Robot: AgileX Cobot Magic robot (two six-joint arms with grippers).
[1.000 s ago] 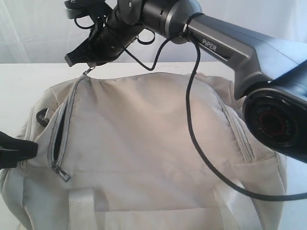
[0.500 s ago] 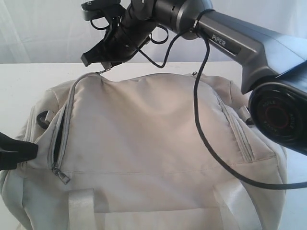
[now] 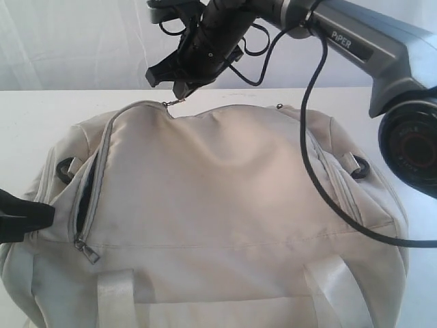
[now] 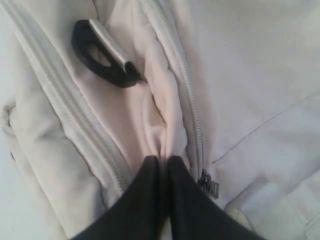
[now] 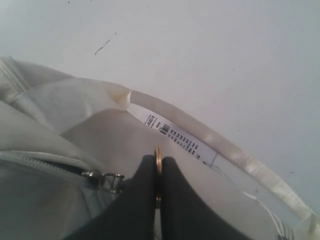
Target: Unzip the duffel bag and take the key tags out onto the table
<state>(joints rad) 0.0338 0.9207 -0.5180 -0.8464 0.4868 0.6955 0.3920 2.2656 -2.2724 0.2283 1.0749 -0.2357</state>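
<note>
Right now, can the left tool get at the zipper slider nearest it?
Probably yes: the slider sits just beside the left tool, nothing between, though it is shut on the duffel bag.

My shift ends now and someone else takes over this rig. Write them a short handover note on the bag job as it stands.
Right claw: shut on the zipper's ring pull, at the far edge of the duffel bag.
Left claw: shut, pinching bag fabric at the left end.
Done: zipper open down the left side, with a dark gap showing.
Left: unzip the far edge and right side, then take out the key tags, which are not in view, and set them on the table.
</note>
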